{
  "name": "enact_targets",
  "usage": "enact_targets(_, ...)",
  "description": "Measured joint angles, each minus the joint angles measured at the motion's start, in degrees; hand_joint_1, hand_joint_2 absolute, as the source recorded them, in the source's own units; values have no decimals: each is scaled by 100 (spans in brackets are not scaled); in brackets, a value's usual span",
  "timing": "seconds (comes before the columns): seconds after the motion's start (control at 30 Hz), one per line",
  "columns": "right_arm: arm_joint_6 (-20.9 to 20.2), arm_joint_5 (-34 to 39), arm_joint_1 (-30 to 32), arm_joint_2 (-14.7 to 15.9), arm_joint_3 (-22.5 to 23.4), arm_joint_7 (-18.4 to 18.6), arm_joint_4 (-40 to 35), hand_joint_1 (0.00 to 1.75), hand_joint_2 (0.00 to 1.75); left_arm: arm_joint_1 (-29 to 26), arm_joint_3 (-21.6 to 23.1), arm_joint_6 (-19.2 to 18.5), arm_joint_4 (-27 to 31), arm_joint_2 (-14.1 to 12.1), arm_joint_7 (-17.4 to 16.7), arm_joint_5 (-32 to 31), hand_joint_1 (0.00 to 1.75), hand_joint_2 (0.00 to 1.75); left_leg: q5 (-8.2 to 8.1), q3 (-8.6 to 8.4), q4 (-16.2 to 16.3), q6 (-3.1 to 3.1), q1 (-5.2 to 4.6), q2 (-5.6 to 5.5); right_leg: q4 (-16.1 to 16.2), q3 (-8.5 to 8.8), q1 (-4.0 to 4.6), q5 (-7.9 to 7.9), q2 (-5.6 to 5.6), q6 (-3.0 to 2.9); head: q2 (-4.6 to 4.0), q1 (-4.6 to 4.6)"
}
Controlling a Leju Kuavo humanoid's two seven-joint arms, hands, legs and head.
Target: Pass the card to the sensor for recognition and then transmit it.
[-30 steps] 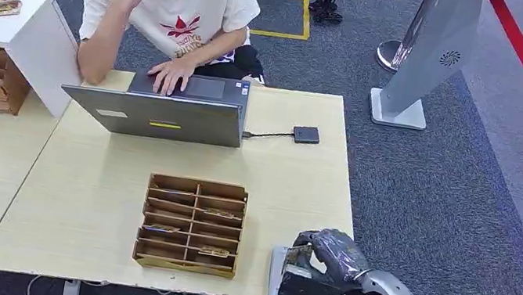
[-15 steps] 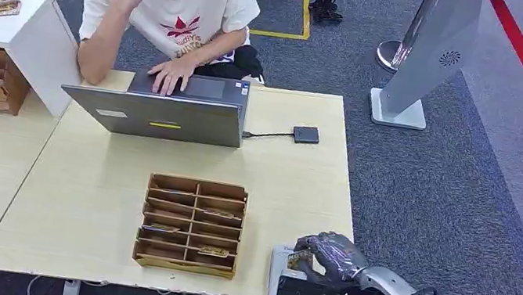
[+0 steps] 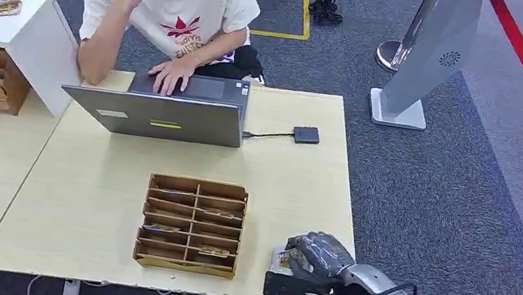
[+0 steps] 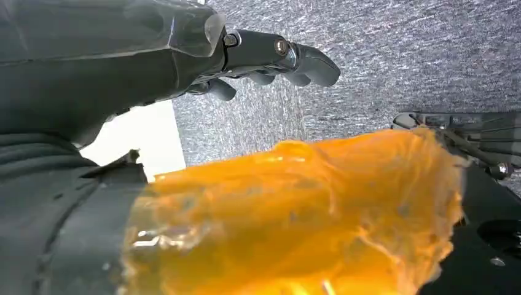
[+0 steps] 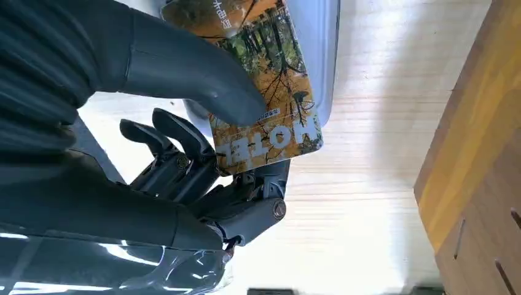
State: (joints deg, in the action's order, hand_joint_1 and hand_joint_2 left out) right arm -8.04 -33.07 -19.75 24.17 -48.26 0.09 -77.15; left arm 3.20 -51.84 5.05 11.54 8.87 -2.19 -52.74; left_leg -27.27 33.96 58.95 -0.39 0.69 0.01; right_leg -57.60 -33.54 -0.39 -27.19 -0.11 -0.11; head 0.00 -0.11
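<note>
At the lower right of the head view we see the right hand (image 3: 317, 253) pinching an autumn-leaf printed card (image 5: 265, 92) between thumb and fingers (image 5: 184, 144), held over the flat grey sensor pad (image 5: 319, 55) at the near edge of the pale wooden table (image 3: 293, 176). The left hand (image 4: 270, 58) hangs over grey carpet, fingers loosely apart, holding nothing.

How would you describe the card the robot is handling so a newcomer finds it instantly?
Start at the pale wooden table, then go to its near right corner, where the right robot hand sits. It pinches the card, printed with orange autumn trees; the other cards sit in the wooden organizer.
</note>
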Motion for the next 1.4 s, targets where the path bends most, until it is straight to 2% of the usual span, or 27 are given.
enact_targets(0.77, 208, -238, -194, -295, -127, 155, 509, 175, 175, 0, -92, 11, 0, 2, -7, 0, 0, 0, 0, -21, 0, -1, 1, 1, 0, 17, 0, 0, 1, 0, 0, -2)
enact_targets(1.4, 229, -273, -267, -374, -155, 188, 664, 175, 175, -2, -94, 11, 0, 0, -22, -9, 0, 0, 1, -35, 0, -1, 1, 1, 0, 32, 0, 0, 1, 0, 0, -2)
